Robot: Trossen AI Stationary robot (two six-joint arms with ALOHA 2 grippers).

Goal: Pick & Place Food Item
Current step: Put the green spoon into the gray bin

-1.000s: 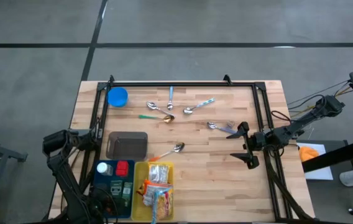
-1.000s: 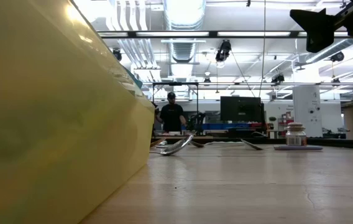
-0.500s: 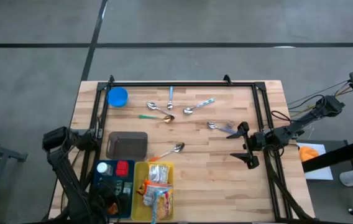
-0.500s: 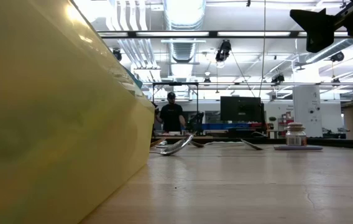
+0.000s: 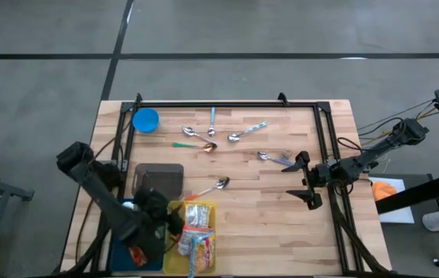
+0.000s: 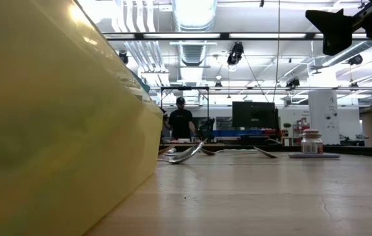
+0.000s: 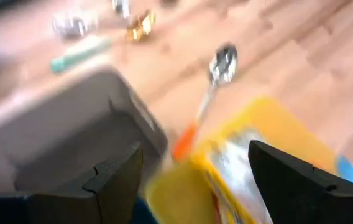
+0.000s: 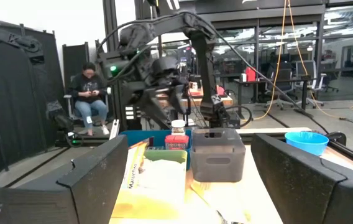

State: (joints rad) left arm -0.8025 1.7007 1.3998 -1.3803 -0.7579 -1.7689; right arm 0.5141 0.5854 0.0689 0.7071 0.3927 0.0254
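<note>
Several food packets (image 5: pixel 196 233) lie in a yellow tray (image 5: pixel 175 264) at the table's near edge, beside a blue tray (image 5: pixel 124 245) holding small jars. My left gripper (image 5: pixel 170 219) hovers open over the seam between the two trays, just near of a grey container (image 5: pixel 158 177). In the left wrist view its fingers (image 7: pixel 115 179) frame the yellow tray's far corner (image 7: pixel 270 115), a packet (image 7: pixel 235 162) and an orange-handled spoon (image 7: pixel 217 71). My right gripper (image 5: pixel 306 182) waits open above the table's right side, holding nothing.
Several spoons (image 5: pixel 204 139) are scattered across the table's middle and far half, and a blue bowl (image 5: pixel 146 120) stands at the far left. A black rail frame (image 5: pixel 212 103) runs round the table. People (image 8: pixel 89 93) are in the room beyond the table.
My left arm has swung from the table's near left corner toward the right and the far edge, rising and rolling its wrist. Its gripper now hangs over the trays beside the grey container, still open. No object has moved.
</note>
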